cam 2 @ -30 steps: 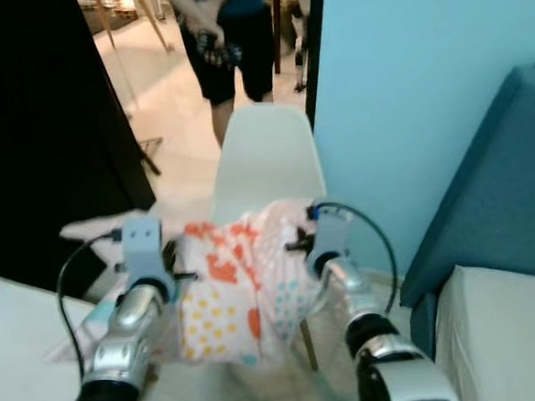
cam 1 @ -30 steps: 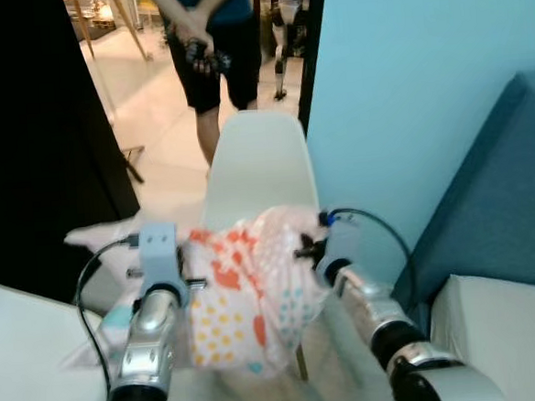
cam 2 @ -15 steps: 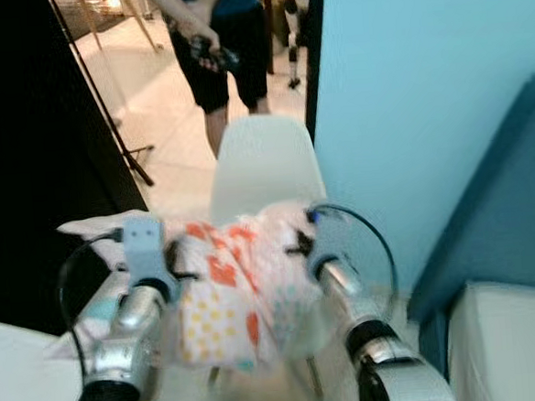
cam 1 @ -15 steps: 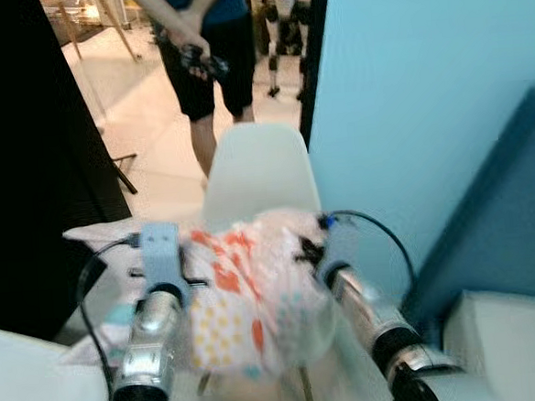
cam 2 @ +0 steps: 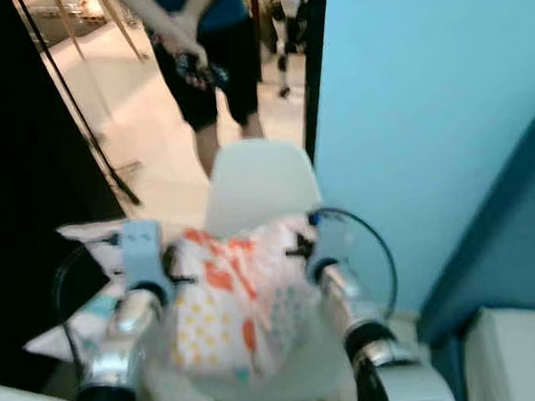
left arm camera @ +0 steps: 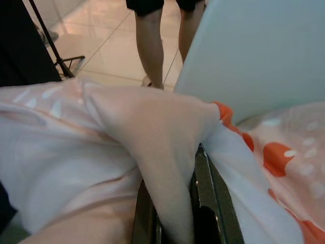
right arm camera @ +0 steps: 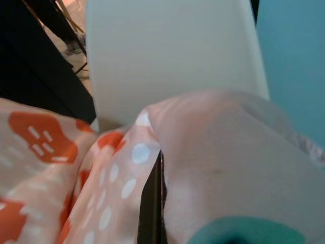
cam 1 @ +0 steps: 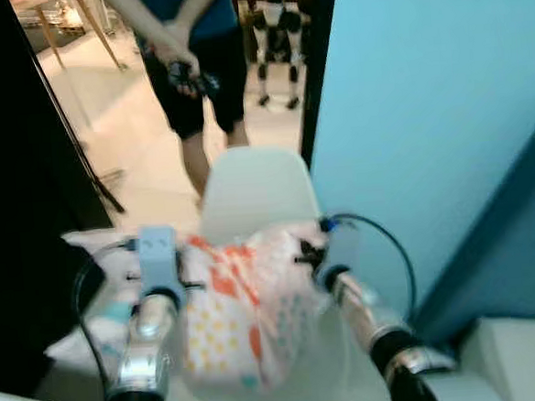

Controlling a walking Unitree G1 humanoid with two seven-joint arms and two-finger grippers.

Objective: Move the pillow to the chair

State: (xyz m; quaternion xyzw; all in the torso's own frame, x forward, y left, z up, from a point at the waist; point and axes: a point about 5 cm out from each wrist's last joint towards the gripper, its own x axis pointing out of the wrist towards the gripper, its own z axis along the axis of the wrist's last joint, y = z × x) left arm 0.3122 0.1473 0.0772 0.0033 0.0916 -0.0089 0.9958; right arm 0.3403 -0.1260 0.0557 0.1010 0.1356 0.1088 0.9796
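Observation:
A pink pillow (cam 1: 243, 303) with orange, yellow and teal dots hangs between my two arms, just in front of a white chair (cam 1: 256, 187). My left gripper (cam 1: 166, 263) is shut on the pillow's left side; in the left wrist view the cloth (left arm camera: 152, 132) is pinched between the black fingers (left arm camera: 203, 188). My right gripper (cam 1: 312, 251) is shut on the pillow's right side, and in the right wrist view the fabric (right arm camera: 218, 168) folds over a dark finger (right arm camera: 152, 203). The chair's backrest (right arm camera: 167, 56) rises right behind the pillow.
A person (cam 1: 189, 59) in dark shorts stands behind the chair, hands clasped around a small controller. A light blue wall (cam 1: 426, 107) runs along the right, with a dark blue sofa (cam 1: 518, 238) below it. A black panel (cam 1: 9, 182) is on the left.
The camera has moved forward and up: the chair is nearer and the pillow now hangs over its seat. Both grippers keep their hold on the pillow.

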